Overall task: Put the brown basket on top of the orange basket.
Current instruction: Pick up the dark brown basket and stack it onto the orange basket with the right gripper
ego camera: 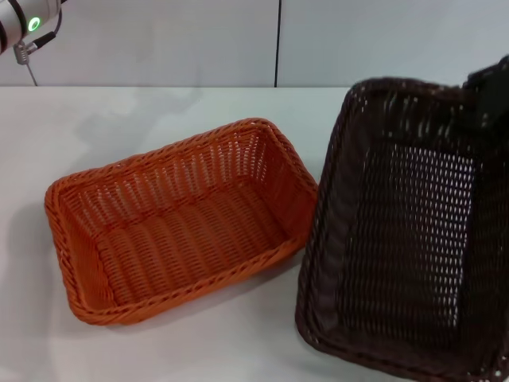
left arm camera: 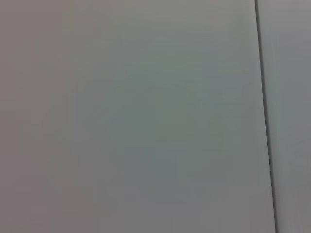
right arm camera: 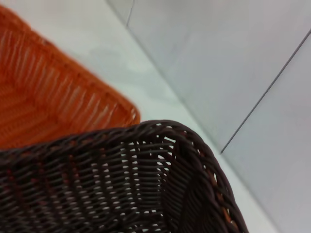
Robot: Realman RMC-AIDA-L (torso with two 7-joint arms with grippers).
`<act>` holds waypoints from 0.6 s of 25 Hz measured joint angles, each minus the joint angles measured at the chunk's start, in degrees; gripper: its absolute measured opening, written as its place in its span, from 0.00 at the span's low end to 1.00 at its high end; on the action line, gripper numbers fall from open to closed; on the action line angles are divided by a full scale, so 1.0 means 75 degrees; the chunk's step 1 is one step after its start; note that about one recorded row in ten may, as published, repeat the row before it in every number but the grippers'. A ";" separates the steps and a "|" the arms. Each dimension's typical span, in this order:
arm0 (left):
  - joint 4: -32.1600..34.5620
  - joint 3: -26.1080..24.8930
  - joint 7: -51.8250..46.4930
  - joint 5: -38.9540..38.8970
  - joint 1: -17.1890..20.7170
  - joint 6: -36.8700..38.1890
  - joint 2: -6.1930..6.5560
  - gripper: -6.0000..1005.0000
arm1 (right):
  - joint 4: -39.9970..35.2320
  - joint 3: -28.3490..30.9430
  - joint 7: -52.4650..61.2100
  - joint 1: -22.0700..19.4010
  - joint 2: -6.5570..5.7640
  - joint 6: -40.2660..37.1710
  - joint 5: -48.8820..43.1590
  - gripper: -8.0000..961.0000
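Note:
The orange basket (ego camera: 175,223) rests on the white table (ego camera: 119,119), left of centre in the head view, open side up and turned at an angle. To its right the brown basket (ego camera: 406,231) is raised and tipped, its opening facing me and its near left corner close to the orange rim. My right gripper (ego camera: 489,91) shows only as a dark shape at the brown basket's far right rim, gripping it. In the right wrist view the brown basket's braided rim (right arm camera: 112,179) fills the foreground, with the orange basket (right arm camera: 48,97) beyond. My left arm (ego camera: 24,24) stays high at the far left.
A grey wall with a vertical seam (ego camera: 277,40) stands behind the table. The left wrist view shows only that wall and seam (left arm camera: 265,121). Bare tabletop lies left of and in front of the orange basket.

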 joint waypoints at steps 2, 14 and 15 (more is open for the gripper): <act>0.0021 0.0000 0.0024 0.0000 0.0006 0.0000 0.0004 0.85 | -0.0161 0.0000 0.0017 -0.0029 0.0009 0.0030 0.0029 0.31; 0.0103 -0.0096 0.0067 -0.0007 0.0020 0.0023 0.0013 0.85 | -0.1074 -0.0060 0.0220 -0.0011 0.0080 0.0221 -0.0002 0.26; 0.0105 -0.0097 0.0067 -0.0007 0.0019 0.0023 0.0012 0.85 | -0.1138 -0.0041 0.0223 0.0002 0.0090 0.0202 0.0005 0.25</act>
